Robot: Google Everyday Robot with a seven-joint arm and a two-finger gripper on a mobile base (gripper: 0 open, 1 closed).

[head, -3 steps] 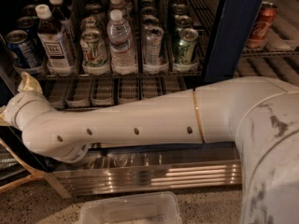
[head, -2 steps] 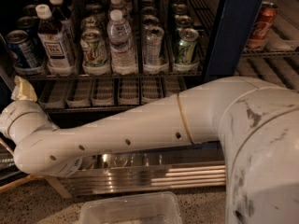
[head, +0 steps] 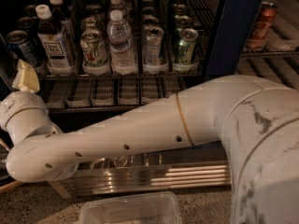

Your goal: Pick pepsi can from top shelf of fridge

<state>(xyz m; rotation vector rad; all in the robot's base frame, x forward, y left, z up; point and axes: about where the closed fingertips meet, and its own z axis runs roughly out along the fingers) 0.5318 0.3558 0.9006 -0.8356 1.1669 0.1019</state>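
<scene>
the pepsi can (head: 19, 48) stands in the upper left of the frame, leftmost in the front row on the top shelf (head: 140, 73) of the fridge (head: 233, 27). dark fridge edge lies close on its left, and a tea bottle (head: 55, 43) is just beside it on the right; its front faces open room. it is blue with a silver top, upright, its logo not readable. the gripper (head: 25, 76) sits just below the can at the left edge, its pale tip overlapping the can's base; contact and how far open cannot be told. the white arm (head: 140, 134) crosses the middle of the frame above the ribbed steel base panel (head: 154, 176).
</scene>
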